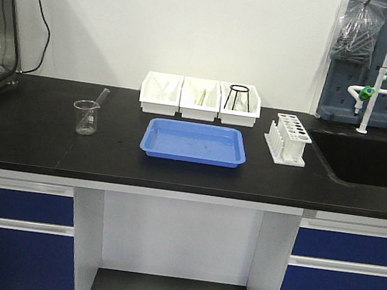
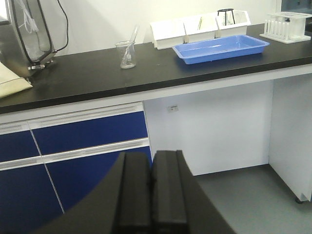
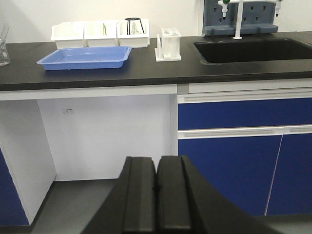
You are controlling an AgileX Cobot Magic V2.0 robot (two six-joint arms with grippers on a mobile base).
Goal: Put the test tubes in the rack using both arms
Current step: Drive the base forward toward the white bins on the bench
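Below counter level | left hand fingers together, empty | right hand fingers together, empty

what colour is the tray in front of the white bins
Blue. The tray shows best in the exterior front-facing view.

The white test tube rack, two rows of round holes on top, stands upright on the black counter at 3 o'clock from the blue tray, near it

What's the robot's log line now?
left jaws: shut | right jaws: shut | both: off counter | rack: right of tray
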